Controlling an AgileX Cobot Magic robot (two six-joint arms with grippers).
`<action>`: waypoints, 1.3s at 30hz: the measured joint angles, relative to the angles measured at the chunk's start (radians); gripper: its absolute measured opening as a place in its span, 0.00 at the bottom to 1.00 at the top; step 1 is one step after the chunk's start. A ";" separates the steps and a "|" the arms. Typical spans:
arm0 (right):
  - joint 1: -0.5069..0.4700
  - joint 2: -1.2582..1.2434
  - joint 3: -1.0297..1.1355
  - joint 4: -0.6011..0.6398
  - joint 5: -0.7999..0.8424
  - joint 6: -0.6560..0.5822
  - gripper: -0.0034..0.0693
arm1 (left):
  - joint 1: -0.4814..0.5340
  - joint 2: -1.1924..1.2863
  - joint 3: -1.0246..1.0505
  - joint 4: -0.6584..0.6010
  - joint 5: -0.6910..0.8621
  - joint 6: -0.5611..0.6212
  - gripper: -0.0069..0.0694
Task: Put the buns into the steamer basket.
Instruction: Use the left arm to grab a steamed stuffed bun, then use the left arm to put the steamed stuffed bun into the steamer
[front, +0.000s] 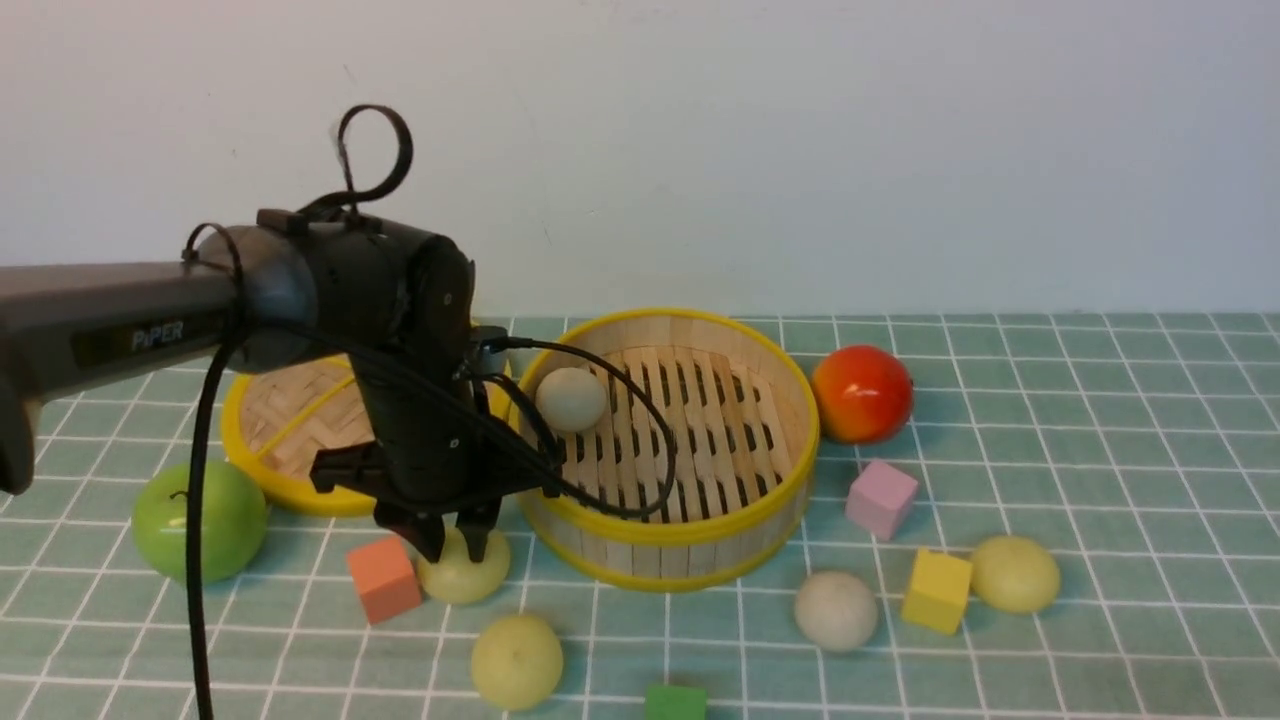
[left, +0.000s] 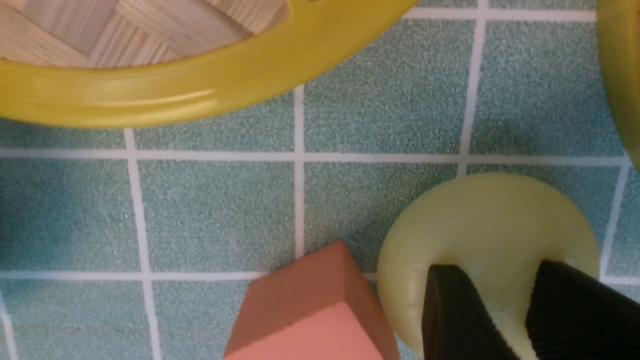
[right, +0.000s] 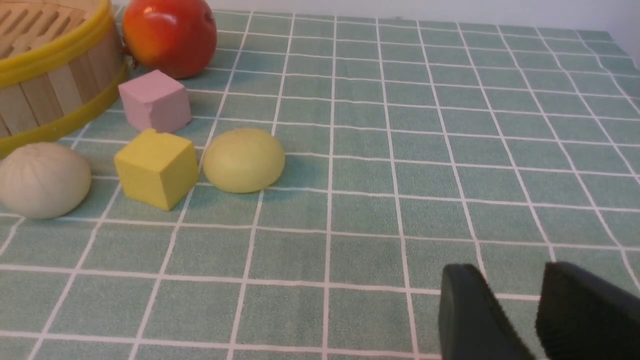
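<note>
The steamer basket (front: 690, 548) stands mid-table with one off-white bun (front: 571, 399) on its slatted floor. Just left of its front wall lies a pale yellow-green bun (front: 463, 572) on the cloth. My left gripper (front: 455, 548) comes down on it, and both fingers press into its top (left: 480, 220) with the dented bun between them. Three more buns lie loose: a yellow-green one (front: 516, 661) at the front, an off-white one (front: 836, 610) and a yellow-green one (front: 1014, 573) to the right. My right gripper (right: 512, 274) hangs open over bare cloth, away from them.
The flat woven lid (front: 290, 492) lies behind my left arm. A green apple (front: 200, 520) sits far left, a red apple (front: 862, 393) right of the basket. An orange cube (front: 383, 578) almost touches the gripped bun. Pink (front: 881, 498), yellow (front: 937, 591) and green (front: 675, 702) cubes lie scattered.
</note>
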 joint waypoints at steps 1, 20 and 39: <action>0.000 0.000 0.000 0.000 0.000 0.000 0.37 | 0.000 0.000 0.000 -0.002 0.001 0.011 0.38; 0.000 0.000 0.000 0.000 0.000 0.000 0.37 | 0.001 -0.019 -0.184 -0.033 0.179 0.092 0.07; 0.000 0.000 0.000 0.000 0.000 0.000 0.37 | -0.073 0.123 -0.425 -0.144 0.174 0.107 0.08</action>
